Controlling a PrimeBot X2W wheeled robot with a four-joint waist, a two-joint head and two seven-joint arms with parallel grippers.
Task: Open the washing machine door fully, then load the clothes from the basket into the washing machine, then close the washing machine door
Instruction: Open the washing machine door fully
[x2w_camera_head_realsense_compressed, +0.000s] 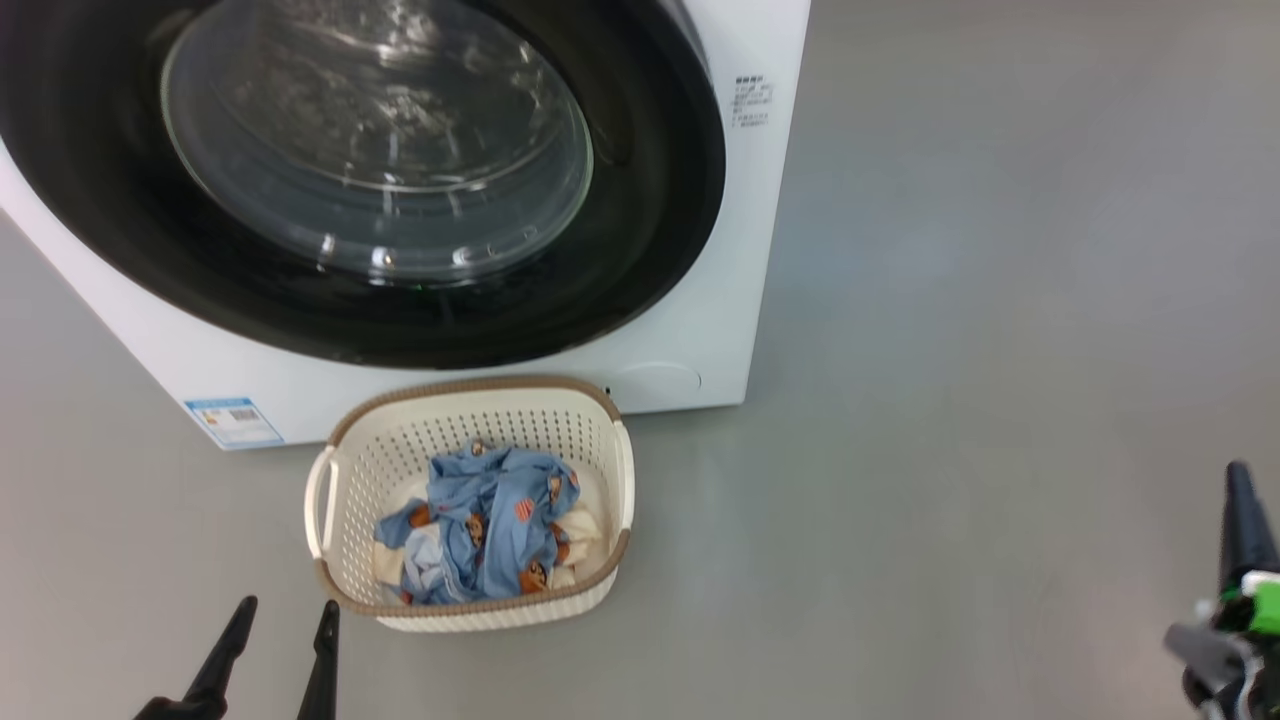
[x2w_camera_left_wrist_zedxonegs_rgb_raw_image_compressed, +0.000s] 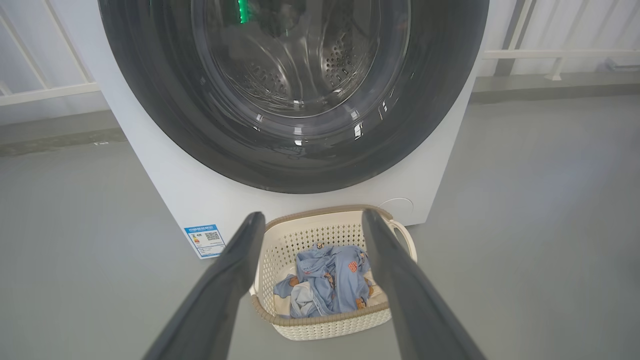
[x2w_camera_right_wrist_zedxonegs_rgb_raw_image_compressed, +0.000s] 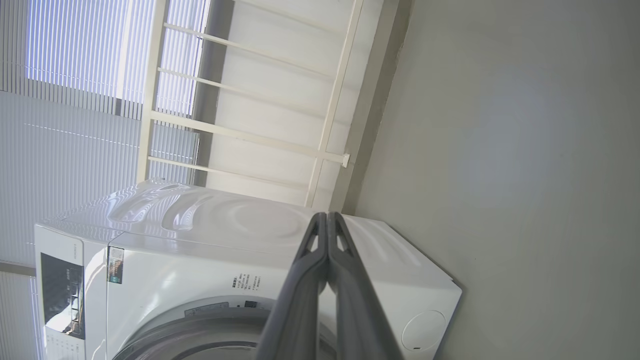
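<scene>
**Door ajar, basket full: step one not yet done**

Far left & nearest me, the left hand (x2w_camera_head_realsense_compressed: 289, 603) hovers high over the floor (x2w_camera_head_realsense_compressed: 1000, 420), just left of the basket's near corner. Its two fingers stand a moderate way apart, w/ nothing btwn them & touching nothing. Its wrist view looks straight past them at the basket. Beyond it there's a blue label sticker (x2w_camera_head_realsense_compressed: 233, 421) on the machine's bottom left corner.

Centre: the basket (x2w_camera_head_realsense_compressed: 470, 385) sits on the floor close up to the front of the washing machine (x2w_camera_head_realsense_compressed: 720, 300). The clothes (x2w_camera_head_realsense_compressed: 490, 530) are heaped inside, blue printed stuff on top, some cream cloth under. None loaded, by the look of it. Above, the washing machine door (x2w_camera_head_realsense_compressed: 660, 230) stands out a bit from the front, i.e. ajar. Its glass window (x2w_camera_head_realsense_compressed: 380, 130) shows steel drum behind, seemingly empty.

So I'd say opening the door is the step in hand. Next move needs a hand brought up to the door's edge to get a grip & swing it wide. Which side the catch is on, I can't tell for sure. The basket is right below the door, so the swing should prob. pass above it.

Right of the basket, the round cap (x2w_camera_head_realsense_compressed: 655, 380) sits low on the machine. Far right, well apart from everything, is the right hand (x2w_camera_head_realsense_compressed: 1240, 480). Its fingers are pressed together & hold nothing.
</scene>
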